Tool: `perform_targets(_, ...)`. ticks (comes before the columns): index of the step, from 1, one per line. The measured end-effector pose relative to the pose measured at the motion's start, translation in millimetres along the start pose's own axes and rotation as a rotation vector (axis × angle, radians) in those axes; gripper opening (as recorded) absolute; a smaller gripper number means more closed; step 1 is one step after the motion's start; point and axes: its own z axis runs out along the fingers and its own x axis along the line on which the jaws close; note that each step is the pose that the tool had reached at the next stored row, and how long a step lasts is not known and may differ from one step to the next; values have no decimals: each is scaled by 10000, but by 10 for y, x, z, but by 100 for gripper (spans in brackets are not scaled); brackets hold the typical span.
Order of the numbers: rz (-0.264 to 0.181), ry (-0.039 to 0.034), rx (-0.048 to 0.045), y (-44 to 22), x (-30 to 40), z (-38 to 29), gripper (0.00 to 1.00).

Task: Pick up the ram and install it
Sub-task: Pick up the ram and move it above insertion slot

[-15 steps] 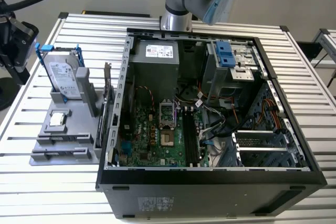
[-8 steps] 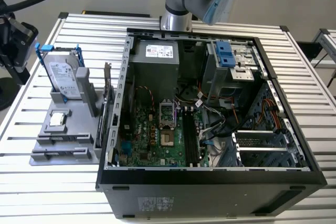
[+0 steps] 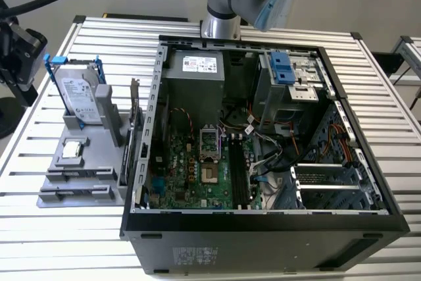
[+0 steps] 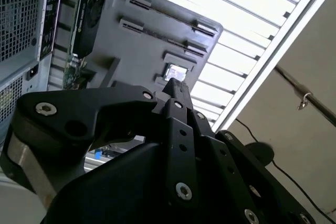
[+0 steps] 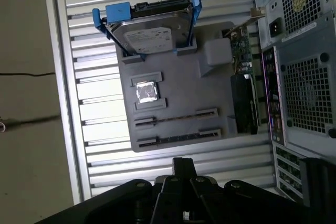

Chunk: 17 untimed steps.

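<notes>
**A:** Where is the gripper?

**B:** It hangs above the desk, just off the tray and looking down on it. In both wrist views its fingers seem drawn together into 1 tip with nothing between them, so I take it to be closed and empty.

**A:** And the ram?

**B:** It hasn't been lifted. The ram is below and ahead of the gripper, in the tray slot nearest it and well apart from the fingertips. A 2nd stick lies parallel just beyond it.

**A:** Why are they stored that way?

**B:** Each stands on its long edge between 2 end blocks. I'd judge that leaves the flat faces free for a pinch from above.

**A:** What else is on the tray?

**B:** The chip sits past both sticks. The hard drive is farthest from the gripper, propped upright in its blue bracket.

**A:** And the case?

**B:** The case lies on its side beside the tray, off to the gripper's side, with the panel off. The board's long sockets face up, probably so a stick can go straight down into them. I can't tell whether any socket is already filled.
</notes>
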Motion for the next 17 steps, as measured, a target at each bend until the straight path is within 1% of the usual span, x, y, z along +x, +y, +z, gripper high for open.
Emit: perform_targets(17,775,-39,-13,-1,5,0,0)
